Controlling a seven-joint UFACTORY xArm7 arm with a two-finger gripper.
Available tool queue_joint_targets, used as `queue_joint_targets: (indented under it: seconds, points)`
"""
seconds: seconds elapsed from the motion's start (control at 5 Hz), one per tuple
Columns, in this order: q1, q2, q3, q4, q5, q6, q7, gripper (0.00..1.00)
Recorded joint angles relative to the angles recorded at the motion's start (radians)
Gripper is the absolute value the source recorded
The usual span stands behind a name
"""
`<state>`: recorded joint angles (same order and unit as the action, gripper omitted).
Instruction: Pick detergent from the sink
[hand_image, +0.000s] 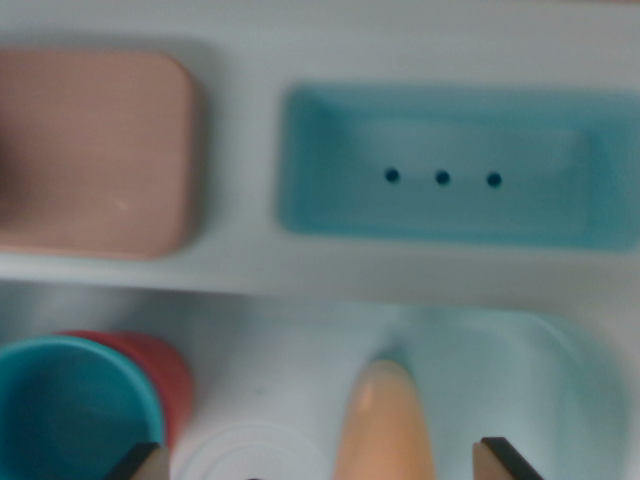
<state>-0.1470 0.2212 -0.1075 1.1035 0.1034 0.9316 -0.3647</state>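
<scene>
Two end effector (325, 462) fingers spread apart flank orange detergent (383, 425) in sink (300, 350).

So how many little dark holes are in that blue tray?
3, in a row across the floor of the blue tray: left hole, middle hole, right hole. None look hidden.

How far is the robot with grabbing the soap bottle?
Done: the claw is lined up over the orange bottle, a finger on each side. In hand: nothing, the claw is open. Left: close on the bottle and lift it from the sink.
</scene>
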Motion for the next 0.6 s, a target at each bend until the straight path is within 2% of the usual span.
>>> queue_joint_targets:
  seconds: [0.2, 0.4, 0.6]
  points:
    - [-0.0067, 0.009, -0.007, -0.023, 0.0038, -0.031, -0.019, 0.0]
    - [-0.0067, 0.009, -0.007, -0.023, 0.0038, -0.031, -0.019, 0.0]
    - [-0.0121, 0.016, -0.012, -0.042, 0.0068, -0.055, -0.034, 0.0]
